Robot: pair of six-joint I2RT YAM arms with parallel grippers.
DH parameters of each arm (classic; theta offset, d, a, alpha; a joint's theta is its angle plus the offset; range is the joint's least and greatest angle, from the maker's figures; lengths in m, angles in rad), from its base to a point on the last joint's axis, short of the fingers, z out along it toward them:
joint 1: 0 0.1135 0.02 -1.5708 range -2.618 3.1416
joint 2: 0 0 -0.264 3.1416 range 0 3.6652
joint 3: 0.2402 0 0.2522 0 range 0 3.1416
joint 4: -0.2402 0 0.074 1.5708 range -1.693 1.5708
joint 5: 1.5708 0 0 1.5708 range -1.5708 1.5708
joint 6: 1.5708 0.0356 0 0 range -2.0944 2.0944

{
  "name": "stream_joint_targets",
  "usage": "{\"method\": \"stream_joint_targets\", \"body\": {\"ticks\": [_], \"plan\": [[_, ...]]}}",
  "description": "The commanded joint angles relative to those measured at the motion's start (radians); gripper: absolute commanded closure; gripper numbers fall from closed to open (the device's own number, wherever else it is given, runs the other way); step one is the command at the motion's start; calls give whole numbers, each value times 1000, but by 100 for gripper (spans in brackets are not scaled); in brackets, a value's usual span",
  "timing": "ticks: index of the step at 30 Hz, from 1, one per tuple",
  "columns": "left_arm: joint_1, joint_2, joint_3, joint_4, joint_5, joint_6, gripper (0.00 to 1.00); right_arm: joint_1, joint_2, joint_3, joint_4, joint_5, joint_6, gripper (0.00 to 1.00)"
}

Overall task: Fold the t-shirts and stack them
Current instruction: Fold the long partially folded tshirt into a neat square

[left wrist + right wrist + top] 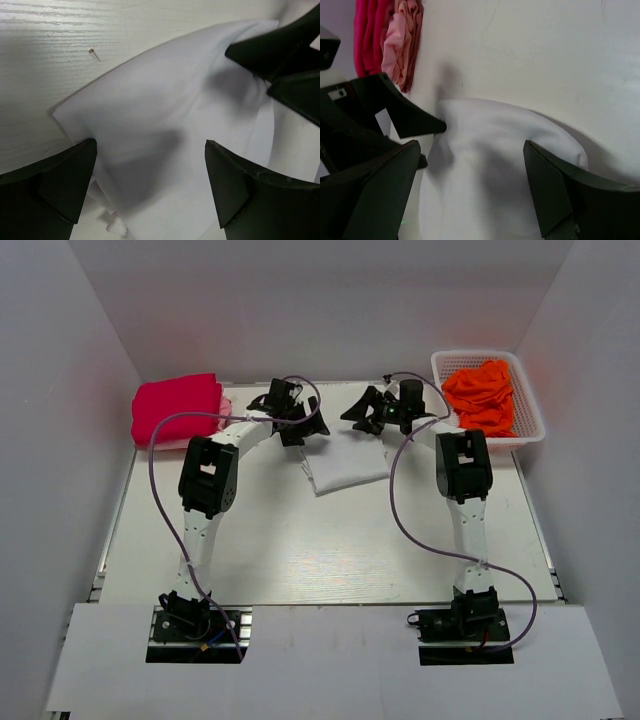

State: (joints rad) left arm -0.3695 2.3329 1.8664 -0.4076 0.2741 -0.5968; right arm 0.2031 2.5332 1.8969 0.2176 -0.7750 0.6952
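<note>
1. Left wrist cam: nearest is the left gripper (150, 145), dark jaws set wide apart w/ nothing pinched. The white t-shirt (165, 90) lies flat just beneath, one folded corner pointing at the bare table (60, 45) upper left. Lower layers peek out untidily at the bottom edge.
2. Right wrist cam: the right gripper (472, 145) is also spread wide & empty, hanging over the shirt's rounded fold edge. Part of the left gripper pokes in from the left, close by. Beyond, top left, is the crimson t-shirt (367, 40) w/ the paler pink t-shirt (400, 45) bunched against it.
3. Top cam: both arms reach fwd from their near-edge bases, elbows raised, wrists turned in toward each other, meeting over the white shirt's far edge. That shirt sits mid-table toward the back. The crimson pile is at the far-left corner. The orange t-shirts (480, 395) are heaped in the basket (530, 430) far right, well apart.
4. Step, as I judge it: the white shirt looks folded small, so prob. a last fold or the lift onto the left pile. Can't tell which.
5. To do it well:
   - Drop each claw onto its own corner.
   - Pinch all layers, not just the top one.
   - Close both at once, then lift level & together so the fold doesn't open.
   - Mind the claws bumping, as they're v. close.
</note>
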Motion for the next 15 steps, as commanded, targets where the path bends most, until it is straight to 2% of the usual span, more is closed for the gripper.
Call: {"method": "stream_joint_targets", "body": {"ticks": [1,2,3,8,11,15], "plan": [[4,20,-4,-77,-35,63,0,-2,-78,-188,-51,37,-20,10],[4,20,7,-89,-35,72,0,1,-120,-226,-23,13,-19,10],[4,20,7,-100,-35,86,0,4,-143,-351,-11,10,-20,10],[-5,-75,-50,-126,-59,143,0,30,-353,-600,26,-53,-72,10],[-14,-190,-111,-152,-90,143,0,33,-451,-636,0,-18,-98,10],[-14,-346,-205,-143,-144,143,0,28,-545,-593,-70,47,-158,10]]}}
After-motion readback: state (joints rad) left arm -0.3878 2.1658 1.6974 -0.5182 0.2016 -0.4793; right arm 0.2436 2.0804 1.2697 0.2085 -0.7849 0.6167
